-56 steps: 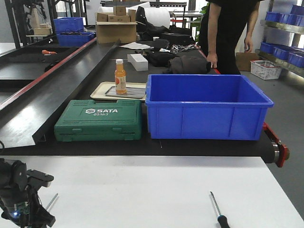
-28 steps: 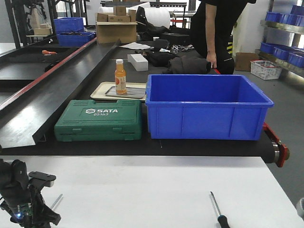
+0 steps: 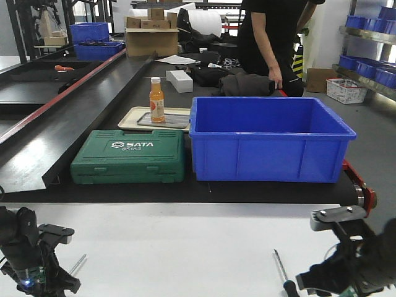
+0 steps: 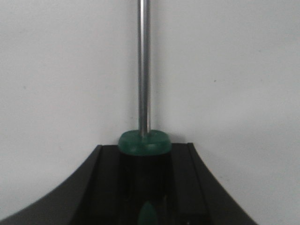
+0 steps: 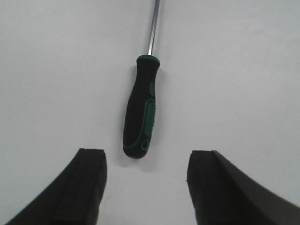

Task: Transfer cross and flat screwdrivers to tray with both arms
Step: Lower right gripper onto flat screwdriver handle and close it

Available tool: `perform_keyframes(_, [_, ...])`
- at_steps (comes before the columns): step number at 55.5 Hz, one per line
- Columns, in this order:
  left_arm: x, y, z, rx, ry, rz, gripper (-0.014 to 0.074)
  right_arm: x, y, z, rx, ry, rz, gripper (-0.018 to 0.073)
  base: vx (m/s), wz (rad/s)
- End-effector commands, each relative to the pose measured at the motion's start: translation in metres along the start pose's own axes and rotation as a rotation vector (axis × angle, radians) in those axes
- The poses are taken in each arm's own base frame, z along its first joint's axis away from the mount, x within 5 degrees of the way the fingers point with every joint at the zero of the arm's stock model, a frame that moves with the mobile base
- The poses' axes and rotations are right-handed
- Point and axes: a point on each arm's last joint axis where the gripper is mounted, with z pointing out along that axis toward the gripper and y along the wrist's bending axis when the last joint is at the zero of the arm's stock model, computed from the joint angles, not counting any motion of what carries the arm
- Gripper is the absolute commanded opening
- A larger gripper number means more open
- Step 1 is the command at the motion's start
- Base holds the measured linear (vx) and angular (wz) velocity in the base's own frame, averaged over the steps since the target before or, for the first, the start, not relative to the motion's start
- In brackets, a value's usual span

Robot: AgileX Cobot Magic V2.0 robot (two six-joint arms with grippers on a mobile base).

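Observation:
Two screwdrivers with black-and-green handles are on the white table [image 3: 185,247]. My left gripper [image 3: 60,267] at the bottom left is shut on one screwdriver's handle [image 4: 144,143], and its steel shaft [image 3: 77,265] sticks out forward, straight up in the left wrist view [image 4: 144,65]. My right gripper [image 3: 312,250] at the bottom right is open, just behind the other screwdriver [image 3: 281,272]. In the right wrist view that screwdriver [image 5: 140,112] lies ahead of the spread fingers [image 5: 89,180], untouched. The silver-grey tray is on the beige tray on the conveyor.
Beyond the table's far edge a black conveyor carries a green SATA case [image 3: 129,156], a deep blue bin [image 3: 269,137] and a beige tray [image 3: 133,114] with an orange bottle [image 3: 156,99]. A person [image 3: 272,37] stands at the back.
My right arm has come into view at the bottom right behind the free screwdriver. My left gripper has shifted slightly right with its screwdriver. The person has stepped left.

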Motion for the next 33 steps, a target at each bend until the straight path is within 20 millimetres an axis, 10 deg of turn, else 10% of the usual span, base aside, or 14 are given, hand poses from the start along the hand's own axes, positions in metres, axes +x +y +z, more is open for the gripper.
perform_keyframes(1, [0.001,-0.003,-0.011,0.009,0.018,-0.057,0.0000,-0.034,0.001,0.009,-0.016,-0.028,0.028,0.0468,0.00,0.00])
perform_keyframes(33, [0.000,-0.004,-0.011,0.015,0.009,-0.094,0.0001,-0.080,-0.004,0.109,-0.024,0.162,0.091,0.0468,0.00,0.00])
